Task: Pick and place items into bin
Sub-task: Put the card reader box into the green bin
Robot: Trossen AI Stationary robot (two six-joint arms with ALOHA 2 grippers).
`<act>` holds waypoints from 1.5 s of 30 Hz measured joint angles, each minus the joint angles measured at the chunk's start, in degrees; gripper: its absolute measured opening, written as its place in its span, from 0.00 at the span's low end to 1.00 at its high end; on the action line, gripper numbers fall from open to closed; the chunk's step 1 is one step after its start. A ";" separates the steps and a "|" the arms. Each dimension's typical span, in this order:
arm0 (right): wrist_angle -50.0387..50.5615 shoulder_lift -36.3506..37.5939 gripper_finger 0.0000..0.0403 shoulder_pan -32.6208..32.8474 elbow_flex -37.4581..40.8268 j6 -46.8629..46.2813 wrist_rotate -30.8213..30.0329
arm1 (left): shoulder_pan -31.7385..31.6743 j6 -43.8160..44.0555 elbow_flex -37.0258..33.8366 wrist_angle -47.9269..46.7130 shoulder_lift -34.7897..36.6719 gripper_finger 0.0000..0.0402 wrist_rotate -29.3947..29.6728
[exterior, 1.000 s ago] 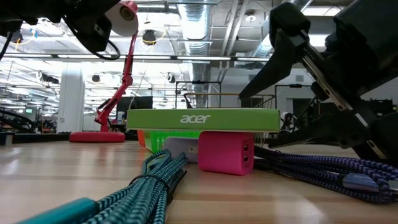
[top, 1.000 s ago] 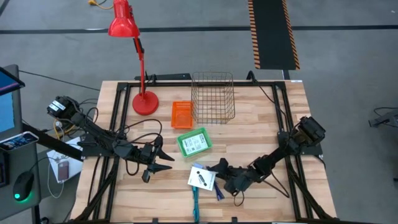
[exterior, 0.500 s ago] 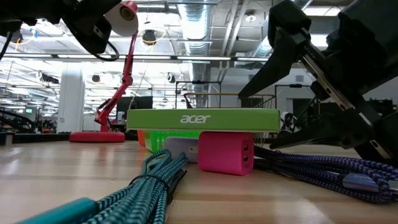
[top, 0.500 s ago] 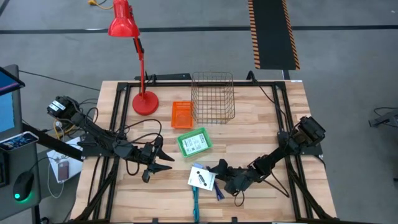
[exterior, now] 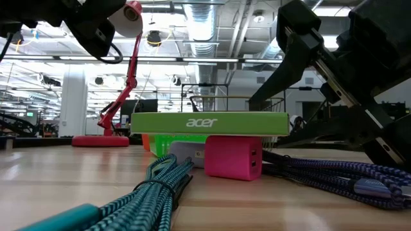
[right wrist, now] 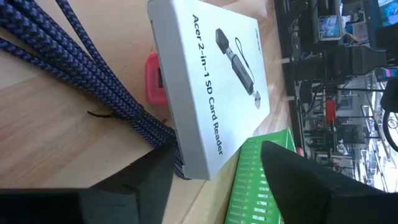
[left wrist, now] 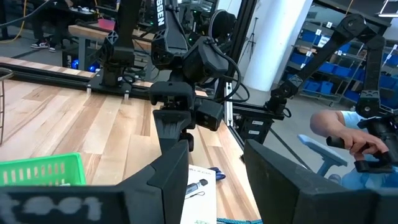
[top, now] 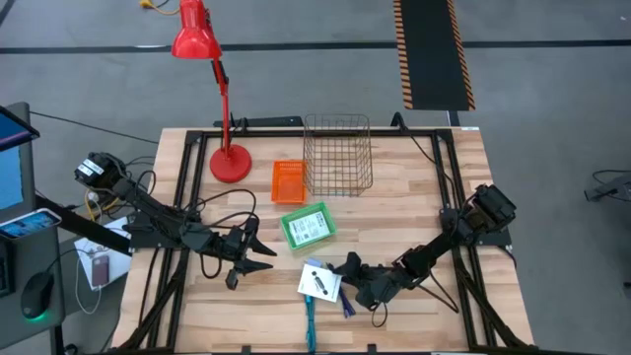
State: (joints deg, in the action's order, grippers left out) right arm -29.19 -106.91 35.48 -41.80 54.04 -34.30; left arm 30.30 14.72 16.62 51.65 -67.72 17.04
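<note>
From above, the right gripper (top: 340,268) sits low on the tabletop (top: 414,197) just beside the white box (top: 320,283), jaws apart and grasping nothing. The left gripper (top: 258,254) rests left of the green bin (top: 307,226), jaws released. A wire basket (top: 338,153) and an orange bin (top: 288,181) stand farther back.

At tabletop height, the white box lies on a pink block (exterior: 232,157), with teal cable (exterior: 151,192) and purple cable (exterior: 334,174) in front.

The right wrist camera shows the box between its spread fingers (right wrist: 305,171), untouched.
</note>
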 joint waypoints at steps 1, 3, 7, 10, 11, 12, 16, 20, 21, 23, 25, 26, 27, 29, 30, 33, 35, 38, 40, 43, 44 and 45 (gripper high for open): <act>0.00 0.00 0.52 0.00 0.00 0.00 0.00 | 0.00 0.00 0.00 -0.06 0.00 0.36 0.01; 0.00 0.00 0.45 0.00 0.00 0.00 0.00 | 0.00 0.07 0.00 -0.43 0.00 0.36 0.02; 0.02 0.02 0.29 0.00 0.00 -0.01 -0.01 | 0.00 1.17 0.00 -1.58 0.00 0.36 0.04; 0.00 0.07 0.17 0.00 0.00 0.00 -0.04 | 0.00 2.10 0.00 -2.21 0.00 0.36 0.04; 0.04 0.08 0.13 0.00 0.00 -0.02 -0.06 | 0.00 2.29 0.00 -2.25 0.00 0.36 0.05; 0.12 0.09 0.10 0.00 0.00 -0.02 -0.07 | 0.00 2.41 0.00 -2.32 0.00 0.36 0.07; 0.15 0.09 0.06 0.00 0.00 -0.02 -0.35 | 0.00 2.67 0.00 -2.50 0.00 0.36 0.07; 0.05 0.09 0.06 0.00 0.00 0.10 -3.14 | 0.00 2.67 0.00 -2.51 -0.02 0.36 0.05; -0.02 0.09 0.06 0.00 0.00 0.39 -4.35 | 0.00 2.67 0.00 -2.51 0.00 0.36 0.05; -0.83 0.09 0.08 0.11 0.00 0.44 -6.63 | 0.00 2.67 0.00 -2.51 0.00 0.36 0.07; -2.87 0.09 0.08 0.13 0.00 0.48 -8.36 | 0.00 2.67 0.00 -2.50 0.00 0.36 0.07; -3.86 0.09 0.07 0.15 0.00 0.49 -8.79 | 0.00 2.68 0.00 -2.49 -0.01 0.36 0.06; -4.92 0.09 0.07 0.15 0.00 0.78 -9.17 | 0.00 2.67 0.00 -2.51 0.00 0.36 0.07; -7.41 0.09 0.06 0.15 0.00 2.72 -9.23 | 0.00 2.67 0.00 -2.51 0.00 0.36 0.06; -8.59 0.09 0.06 0.13 0.00 3.87 -9.31 | 0.00 2.67 0.00 -2.49 0.00 0.36 0.05; -10.26 0.09 0.06 -0.07 -1.08 4.79 -9.35 | 0.00 2.67 0.00 -2.49 0.00 0.36 0.07; -10.29 0.09 0.06 -0.56 -2.33 4.77 -9.38 | 0.00 2.67 0.00 -2.49 0.00 0.36 0.06; -10.27 0.09 0.06 -1.78 -4.34 2.93 -9.35 | 0.00 2.68 0.00 -2.49 0.00 0.36 0.06; -9.83 0.09 0.06 -2.86 -5.70 1.14 -9.33 | 0.00 2.67 0.00 -2.49 0.00 0.36 0.07; -5.17 0.55 0.06 -4.65 -8.11 -2.47 -9.02 | -0.02 2.67 0.00 -2.49 0.00 0.36 0.07; -1.92 1.07 0.06 -5.31 -8.94 -4.38 -8.39 | -0.01 2.68 0.00 -2.50 0.00 0.36 0.06; 1.44 1.50 0.06 -6.04 -9.97 -6.78 -7.07 | 0.00 2.67 0.00 -2.49 -0.01 0.36 0.05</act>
State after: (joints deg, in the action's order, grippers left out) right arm -27.75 -105.41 29.45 -51.78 47.26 -41.37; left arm 30.30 17.39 16.62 49.16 -67.73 17.09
